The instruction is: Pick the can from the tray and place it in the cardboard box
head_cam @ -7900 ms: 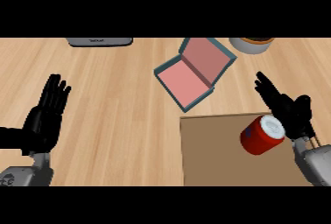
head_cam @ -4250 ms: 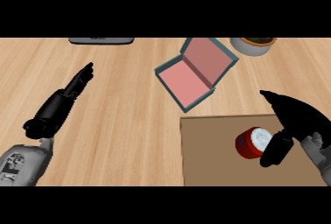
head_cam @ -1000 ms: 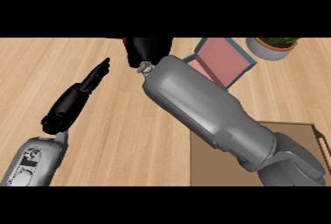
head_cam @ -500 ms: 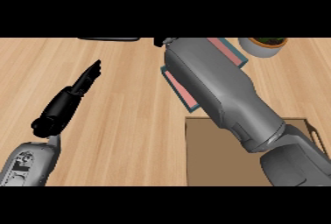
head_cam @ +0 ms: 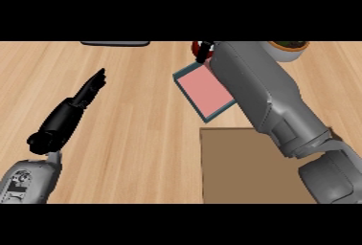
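A sliver of the red can (head_cam: 198, 47) shows at the picture's top edge, just past the far corner of the teal-rimmed pink box (head_cam: 203, 91). My right hand (head_cam: 206, 53) is curled on it; the grey right forearm hides most of the hand and can. That forearm runs from the lower right up across the box's right side. The brown flat tray (head_cam: 240, 167) lies at the lower right with nothing on its visible part. My left hand (head_cam: 79, 103) is open at the left, fingers straight and seen edge-on, away from everything.
A white pot with a plant (head_cam: 288, 50) stands at the top right, partly behind my right forearm. A dark grey flat object (head_cam: 114, 43) lies at the top edge. Bare wooden counter (head_cam: 141, 124) stretches between my two arms.
My right arm has swung rightward with the can, from across the middle of the pink box to the box's far corner. The left hand has stayed put.
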